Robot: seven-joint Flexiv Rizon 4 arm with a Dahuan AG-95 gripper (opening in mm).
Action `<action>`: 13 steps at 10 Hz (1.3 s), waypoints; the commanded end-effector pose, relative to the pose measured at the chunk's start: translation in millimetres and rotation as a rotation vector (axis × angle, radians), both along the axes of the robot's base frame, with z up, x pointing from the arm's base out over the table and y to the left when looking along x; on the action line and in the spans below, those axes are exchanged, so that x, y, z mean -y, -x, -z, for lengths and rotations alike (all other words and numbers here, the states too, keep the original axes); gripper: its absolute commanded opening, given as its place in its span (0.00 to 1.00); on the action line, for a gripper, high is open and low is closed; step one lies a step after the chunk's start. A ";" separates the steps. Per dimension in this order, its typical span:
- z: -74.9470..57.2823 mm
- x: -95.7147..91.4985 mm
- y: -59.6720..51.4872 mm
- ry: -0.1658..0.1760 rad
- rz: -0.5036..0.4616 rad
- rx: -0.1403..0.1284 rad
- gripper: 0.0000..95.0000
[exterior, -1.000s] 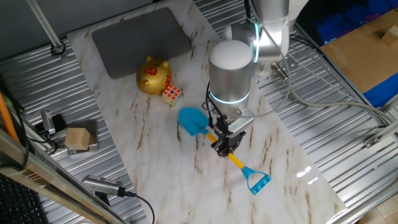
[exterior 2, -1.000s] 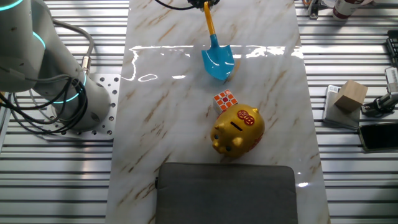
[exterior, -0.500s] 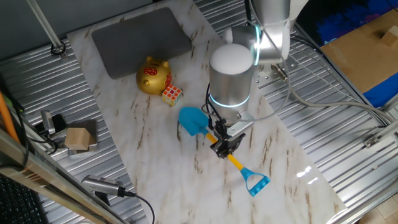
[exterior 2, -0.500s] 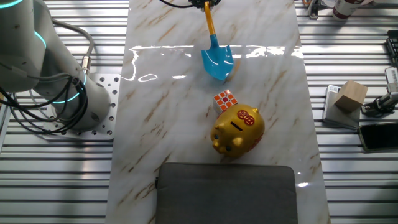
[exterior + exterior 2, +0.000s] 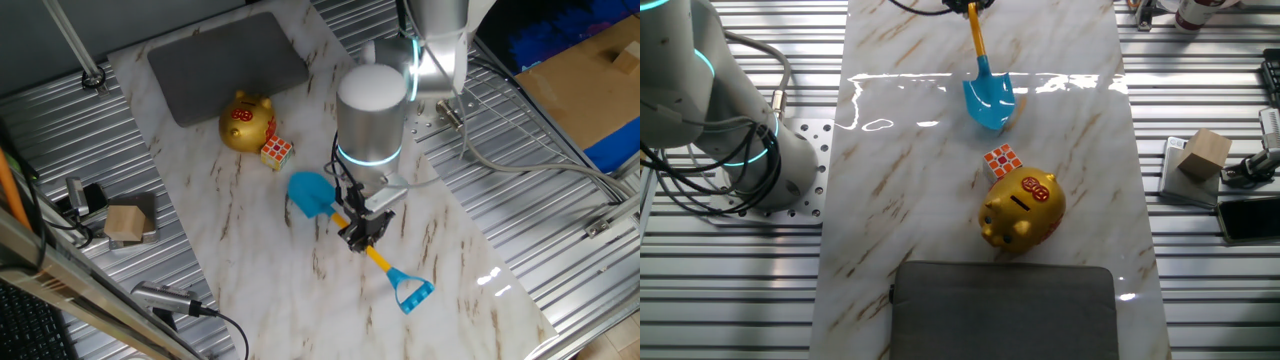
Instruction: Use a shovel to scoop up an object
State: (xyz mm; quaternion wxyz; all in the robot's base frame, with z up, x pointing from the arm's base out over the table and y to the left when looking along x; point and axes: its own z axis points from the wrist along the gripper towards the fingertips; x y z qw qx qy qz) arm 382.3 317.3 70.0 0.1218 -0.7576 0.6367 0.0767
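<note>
- On the marble-patterned table (image 5: 250, 290), your gripper (image 5: 360, 232) sits low over the yellow shaft of the shovel (image 5: 312, 195), its dark fingers closed around the shaft about midway along.
- From one fixed view, you see the shovel's light-blue blade pointing toward the far end of the table, and its blue D-shaped loop trailing out behind the gripper toward the near edge.
- From the other fixed view, you get only the blade and a short run of shaft of the shovel (image 5: 989, 97); the gripper itself is cut off by the top edge, with just a dark tip showing.
- Whether the blade tip touches the marble or hangs just above it, you cannot tell.
- Your object, the puzzle cube (image 5: 277, 152), lies beyond the blade, near it but clearly apart; in the other fixed view the puzzle cube (image 5: 1003, 161) shows red, white and orange squares.
- Right against the cube's far side stands a golden pig bank (image 5: 1022, 210), touching or nearly so.
- Past the pig lies a flat grey pad (image 5: 228, 62).
- Off the marble, on the ribbed metal, a tan wooden block (image 5: 127, 222) rests well away from the shovel.
</note>
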 end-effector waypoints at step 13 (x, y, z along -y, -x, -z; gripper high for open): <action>-2.7 30.0 16.9 -0.065 -0.008 -0.009 0.00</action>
